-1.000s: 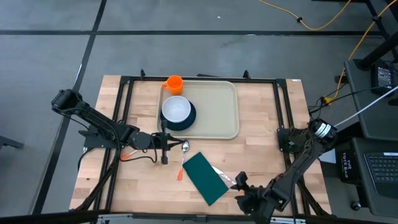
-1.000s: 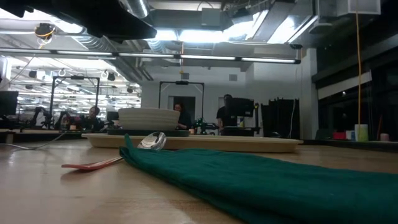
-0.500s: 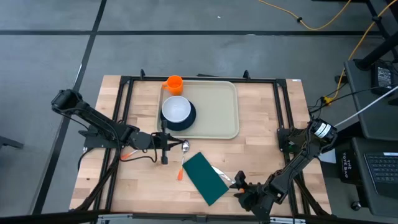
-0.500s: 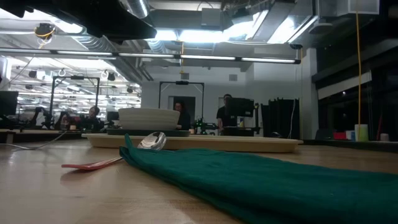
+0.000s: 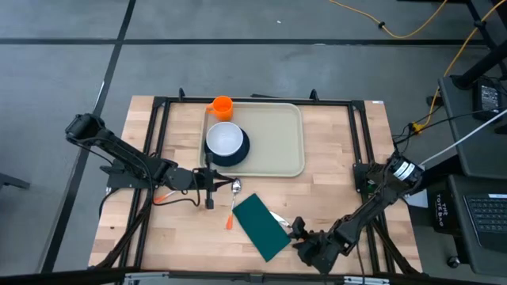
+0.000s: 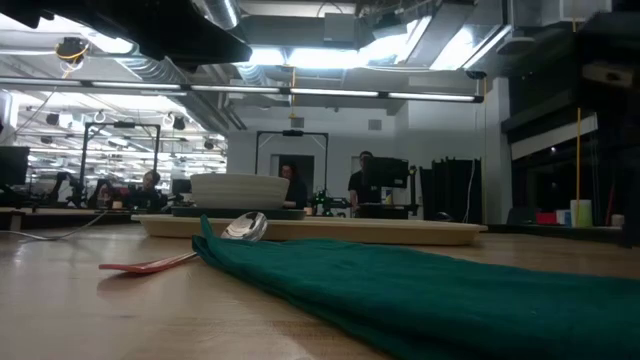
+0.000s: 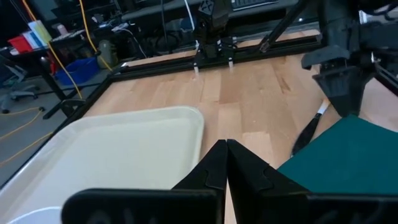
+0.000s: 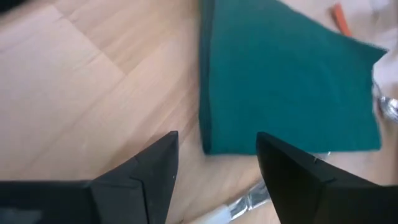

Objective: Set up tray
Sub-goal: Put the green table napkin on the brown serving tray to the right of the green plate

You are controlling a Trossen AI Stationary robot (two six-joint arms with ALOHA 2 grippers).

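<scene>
Tray (image 5: pixel 269 141) well beyond right gripper (image 5: pixel 299 230), across table; plate with bowl (image 5: pixel 225 142) already loaded on its left end, rest bare for more items.
Green napkin (image 5: pixel 258 226) just ahead of right gripper, fingers partly open, likely lining up on napkin edge.
Left gripper (image 5: pixel 211 180) pressed together, empty, parked just short of tray's near rim.

Bowl (image 5: pixel 224 140) sits on the tray's (image 5: pixel 273 146) left; napkin (image 5: pixel 261 226) lies nearer.

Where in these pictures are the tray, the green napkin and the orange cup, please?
tray (image 5: pixel 277 142): high view, bare floor of it, right of the plate.
green napkin (image 5: pixel 260 226): high view, middle of the cloth.
orange cup (image 5: pixel 223 107): high view, its open top.
</scene>
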